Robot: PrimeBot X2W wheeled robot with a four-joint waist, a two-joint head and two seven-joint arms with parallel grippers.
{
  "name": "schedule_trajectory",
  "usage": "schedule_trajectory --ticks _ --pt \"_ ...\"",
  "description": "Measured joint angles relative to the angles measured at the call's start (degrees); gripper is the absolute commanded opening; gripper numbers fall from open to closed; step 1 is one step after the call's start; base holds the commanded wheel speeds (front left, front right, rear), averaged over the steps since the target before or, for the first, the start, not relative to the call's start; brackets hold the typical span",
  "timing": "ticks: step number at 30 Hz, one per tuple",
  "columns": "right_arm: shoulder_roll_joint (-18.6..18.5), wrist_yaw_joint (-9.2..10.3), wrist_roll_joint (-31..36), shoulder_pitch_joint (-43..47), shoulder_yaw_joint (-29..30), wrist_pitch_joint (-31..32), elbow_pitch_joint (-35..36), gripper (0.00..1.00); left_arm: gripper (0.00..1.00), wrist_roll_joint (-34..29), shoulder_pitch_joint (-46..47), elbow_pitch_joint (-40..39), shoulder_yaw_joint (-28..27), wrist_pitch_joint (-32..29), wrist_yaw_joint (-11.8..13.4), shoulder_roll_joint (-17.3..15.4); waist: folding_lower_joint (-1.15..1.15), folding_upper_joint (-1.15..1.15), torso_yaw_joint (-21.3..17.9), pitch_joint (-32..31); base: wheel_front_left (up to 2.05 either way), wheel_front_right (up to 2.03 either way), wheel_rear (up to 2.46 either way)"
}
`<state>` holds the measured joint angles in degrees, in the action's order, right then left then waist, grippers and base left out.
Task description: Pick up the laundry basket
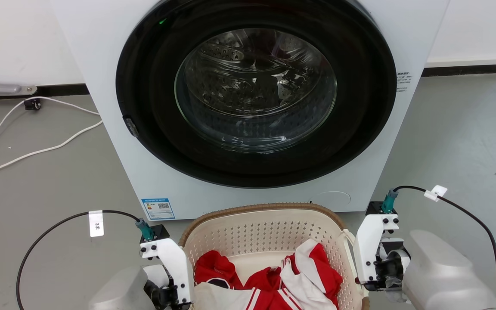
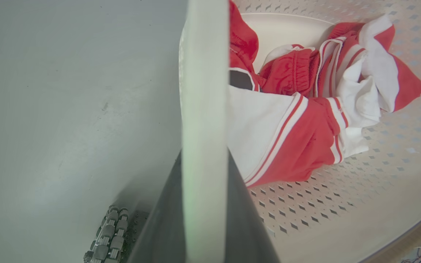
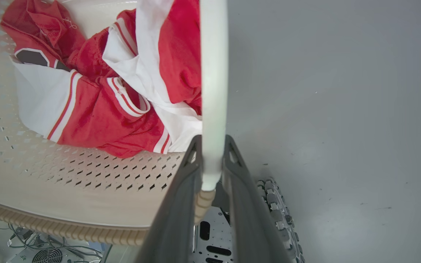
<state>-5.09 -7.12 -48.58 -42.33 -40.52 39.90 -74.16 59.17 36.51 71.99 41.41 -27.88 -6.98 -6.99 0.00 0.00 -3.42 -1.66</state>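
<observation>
Both grips are judged made on the laundry basket (image 1: 269,232), set just before the washer (image 1: 230,196): left handle (image 2: 203,73) pinched by the left gripper (image 2: 204,160), right handle (image 3: 214,73) by the right gripper (image 3: 212,142), so an even joint lift is called for.

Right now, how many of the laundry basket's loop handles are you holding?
2. The laundry basket's left handle is clamped between the left gripper's jaws; its right handle is clamped between the right gripper's jaws. None seems hidden.
</observation>
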Motion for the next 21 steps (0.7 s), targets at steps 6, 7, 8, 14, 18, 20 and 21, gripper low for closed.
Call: schedule_trajectory --ticks 6,7,8,14,18,20,21 --pt "0.1 0.0 0.8 0.0 1.0 0.4 0.0 0.0 0.0 0.4 0.0 0.0 0.5 0.3 0.0 -0.1 0.0 0.0 0.0 0.0 0.0 0.0 0.0" --pt "0.1 0.0 0.9 0.0 1.1 0.5 0.0 0.0 0.0 0.5 0.0 0.0 0.5 0.3 0.0 -0.1 0.0 0.0 0.0 0.0 0.0 0.0 0.0" --pt "0.1 0.01 1.1 0.0 1.3 0.5 0.0 0.0 0.0 0.5 0.0 0.0 0.6 0.4 0.0 -0.1 0.0 0.0 0.0 0.0 0.0 0.0 0.0" --pt "0.3 0.01 1.8 0.0 2.1 0.8 0.0 0.0 0.0 0.9 0.0 0.2 1.0 0.6 0.0 -0.1 0.0 0.0 -0.1 -0.1 0.0 0.0 0.0" --pt "0.3 0.01 2.4 0.0 2.7 1.0 0.0 0.0 0.0 1.1 0.0 0.2 1.2 0.7 0.0 -0.1 0.0 0.0 0.0 -0.2 0.0 0.0 0.0" --pt "0.3 0.01 2.6 0.0 3.0 1.0 0.0 0.0 0.0 1.3 0.0 0.3 1.3 0.8 0.0 -0.1 0.0 0.0 0.1 -0.2 0.0 0.0 0.0" --pt "0.3 0.01 2.6 0.0 3.0 1.0 0.0 0.0 0.0 1.3 0.0 0.3 1.3 0.8 0.0 -0.1 0.0 0.0 0.1 -0.2 0.0 0.0 0.0"
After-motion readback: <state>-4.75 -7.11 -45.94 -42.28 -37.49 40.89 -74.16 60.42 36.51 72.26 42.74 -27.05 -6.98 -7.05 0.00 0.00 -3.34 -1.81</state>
